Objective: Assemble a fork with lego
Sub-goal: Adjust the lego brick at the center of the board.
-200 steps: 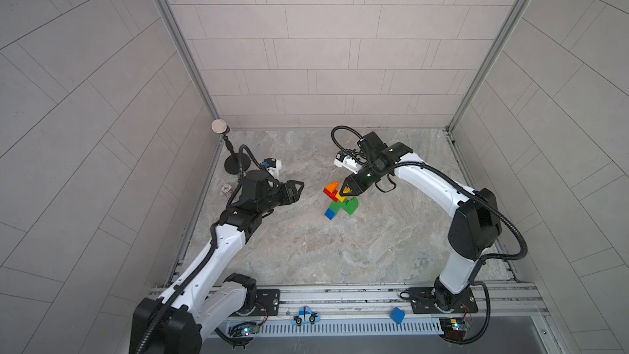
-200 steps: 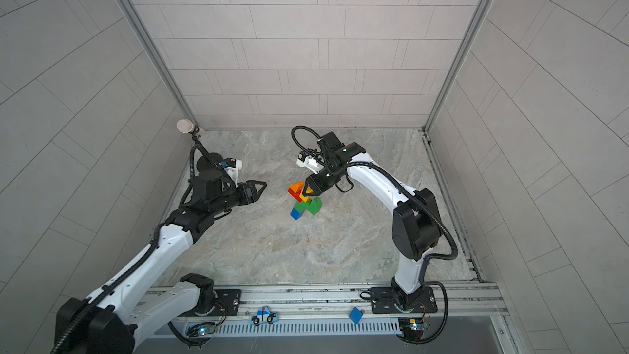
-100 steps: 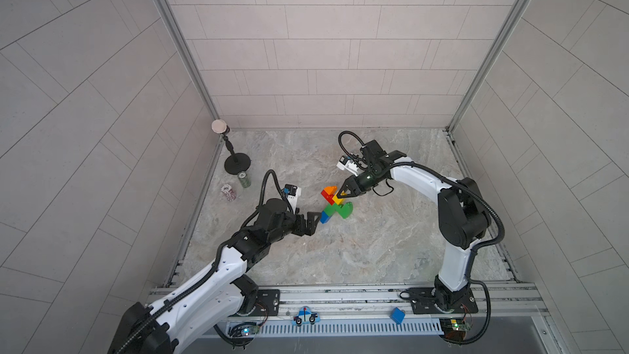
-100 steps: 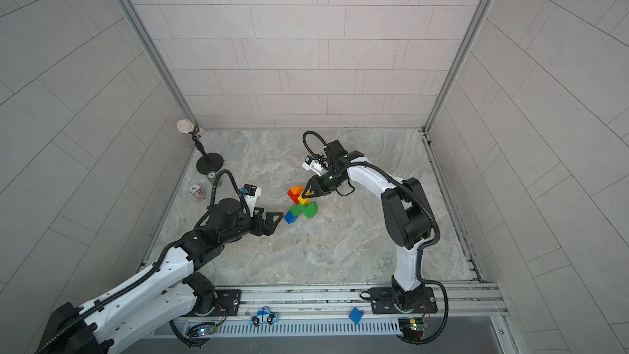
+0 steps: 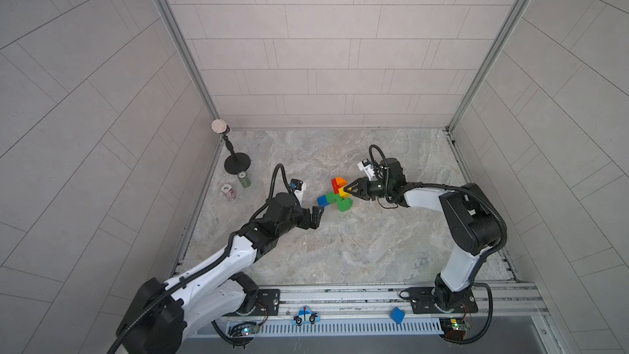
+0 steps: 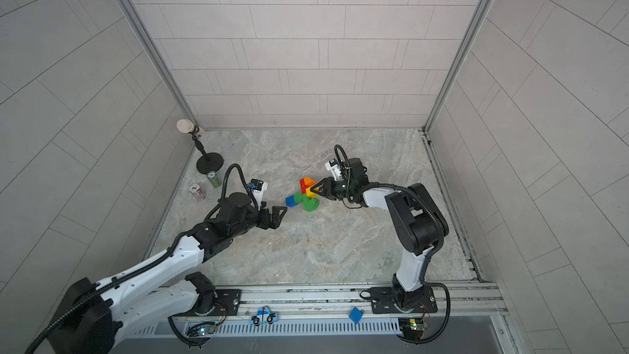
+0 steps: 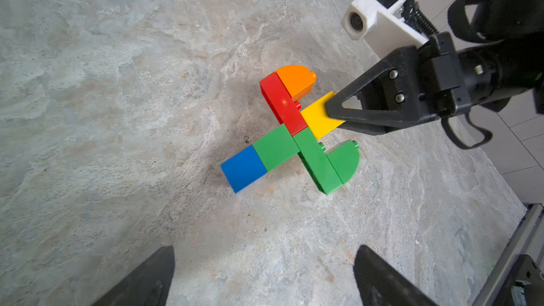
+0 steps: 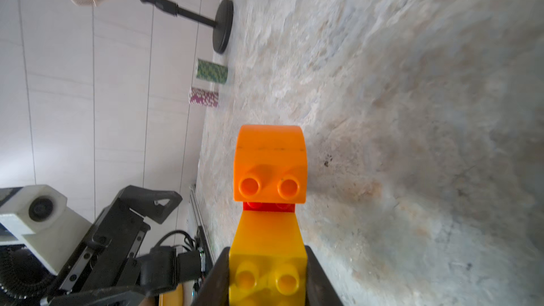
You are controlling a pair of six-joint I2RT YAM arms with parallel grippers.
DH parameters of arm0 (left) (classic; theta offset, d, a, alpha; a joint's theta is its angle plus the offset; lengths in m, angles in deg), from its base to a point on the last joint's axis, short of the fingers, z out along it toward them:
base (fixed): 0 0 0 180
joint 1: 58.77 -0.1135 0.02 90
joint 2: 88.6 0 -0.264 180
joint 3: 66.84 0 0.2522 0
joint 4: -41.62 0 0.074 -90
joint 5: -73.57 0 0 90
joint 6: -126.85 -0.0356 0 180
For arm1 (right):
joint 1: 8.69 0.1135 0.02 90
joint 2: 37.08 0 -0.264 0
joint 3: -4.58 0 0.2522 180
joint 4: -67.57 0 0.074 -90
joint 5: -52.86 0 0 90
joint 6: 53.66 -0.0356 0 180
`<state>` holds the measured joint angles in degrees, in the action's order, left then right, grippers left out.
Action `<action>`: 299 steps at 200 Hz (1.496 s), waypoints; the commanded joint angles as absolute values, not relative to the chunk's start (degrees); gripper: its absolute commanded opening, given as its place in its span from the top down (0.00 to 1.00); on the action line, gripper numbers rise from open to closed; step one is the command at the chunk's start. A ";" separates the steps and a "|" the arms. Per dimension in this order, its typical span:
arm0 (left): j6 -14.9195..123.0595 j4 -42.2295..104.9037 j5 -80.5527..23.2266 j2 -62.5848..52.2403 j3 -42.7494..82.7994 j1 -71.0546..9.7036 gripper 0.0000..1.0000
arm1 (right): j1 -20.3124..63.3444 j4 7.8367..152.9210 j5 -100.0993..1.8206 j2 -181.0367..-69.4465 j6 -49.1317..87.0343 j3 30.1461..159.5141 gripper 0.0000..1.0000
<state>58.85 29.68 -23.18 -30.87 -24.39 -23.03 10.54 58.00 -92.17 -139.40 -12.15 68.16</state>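
The fork [image 5: 335, 194] [image 6: 304, 195] lies flat on the marble table, mid-table. In the left wrist view its blue brick [image 7: 243, 167] and green brick [image 7: 275, 147] form the stem, and the red brick [image 7: 282, 104] and long green brick [image 7: 316, 160] form the crossbar. Orange [image 7: 295, 79], yellow [image 7: 319, 120] and rounded green [image 7: 344, 158] bricks are the prongs. My right gripper [image 5: 347, 190] [image 8: 268, 275] is shut on the yellow brick [image 8: 268, 239] from the right. My left gripper [image 5: 315, 218] [image 7: 265, 248] stands wide open and empty, just short of the blue end.
A microphone stand [image 5: 237, 163] is at the back left, with a green chip stack [image 5: 244, 179] and a pink chip stack [image 5: 228, 192] beside it. A blue car cutout [image 5: 305, 316] and a plain blue block [image 5: 397, 315] sit on the front rail. Tiled walls enclose three sides.
My left arm swung from the back left toward the fork's blue end and its jaws opened wide. The right gripper kept its hold on the yellow brick, and the fork turned slightly.
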 commanded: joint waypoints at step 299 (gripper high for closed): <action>59.97 30.67 -26.19 -28.57 -23.38 -27.82 0.02 | 10.58 24.48 -95.56 -156.01 -31.83 64.32 0.50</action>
